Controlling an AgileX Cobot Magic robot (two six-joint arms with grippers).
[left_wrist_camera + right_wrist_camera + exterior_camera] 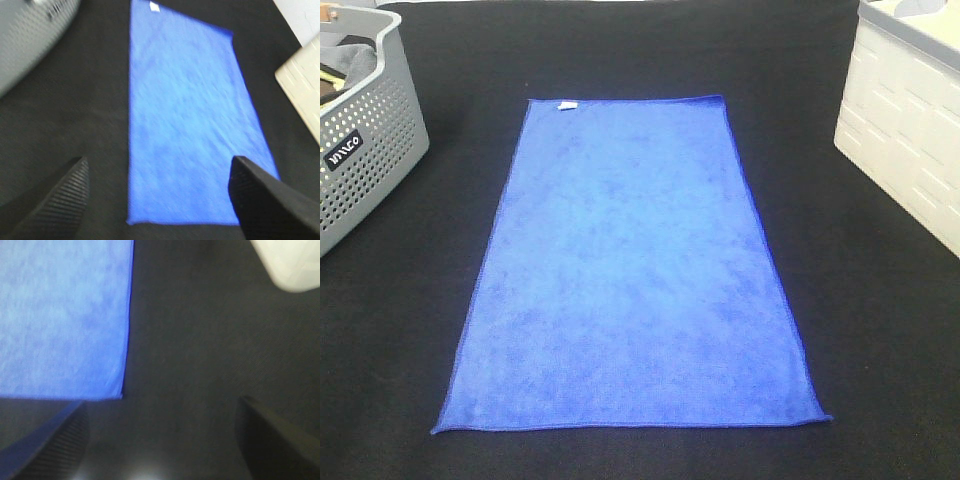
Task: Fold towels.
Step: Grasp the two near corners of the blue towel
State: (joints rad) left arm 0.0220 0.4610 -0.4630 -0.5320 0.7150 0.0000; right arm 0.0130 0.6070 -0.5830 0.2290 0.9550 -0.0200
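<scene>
One bright royal-blue rectangular microfiber towel (630, 270) lies spread flat in the middle of the black textured surface (880, 340), its small white tag (566, 104) at a far corner and no fold made in it yet. A grey perforated plastic basket (365, 150) stands well apart on the left, and a white ribbed plastic crate (910, 130) stands well apart on the right. Neither arm shows in the high view. The left gripper (158, 165) hangs short of the towel's near end with its jaws wide apart and nothing between them. The right gripper (160, 407) hangs by the near right corner, jaws likewise apart and empty.

Several things could spoil the first fold, as I judge it. The towel lies flush on the surface, so a gripper coming down too shallow may close on fuzz alone and slip off, while one coming down too hard may jam into the surface. If the two near corners are taken unevenly, or one lifts before the other, the near hem would land crooked on the far hem. Dragging rather than lifting could bunch the whole cloth up toward the far end
</scene>
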